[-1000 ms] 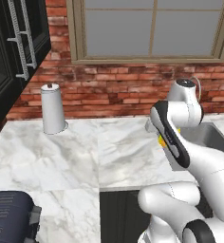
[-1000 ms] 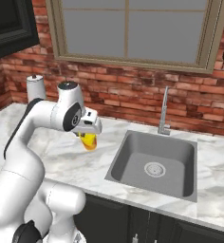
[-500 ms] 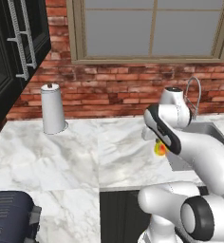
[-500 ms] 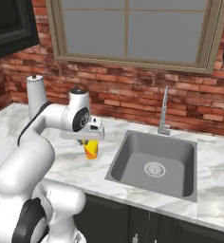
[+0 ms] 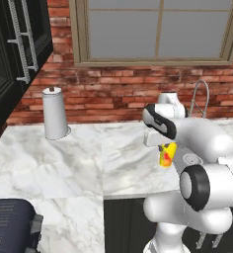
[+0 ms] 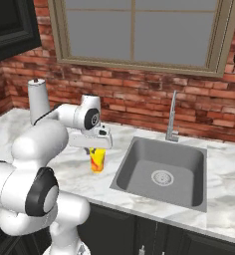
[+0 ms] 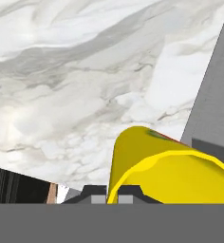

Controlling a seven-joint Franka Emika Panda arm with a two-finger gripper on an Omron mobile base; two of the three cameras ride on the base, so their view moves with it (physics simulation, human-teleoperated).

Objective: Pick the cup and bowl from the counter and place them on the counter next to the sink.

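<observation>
Count one cup [image 6: 97, 160] in your views, yellow with a red-orange mark, at 9 o'clock from the sink [image 6: 162, 172]. Count one sink, with one round drain [image 6: 162, 177] and one faucet [image 6: 171, 117] at its 12 o'clock edge. Count one paper-towel roll [image 5: 55, 113] on the counter [image 5: 64, 163], at 9 o'clock from the cup. Count one window [image 6: 139, 32] in the brick wall. Count one dark appliance [image 5: 10, 227] at the counter's 7 o'clock corner in the left base view.
</observation>
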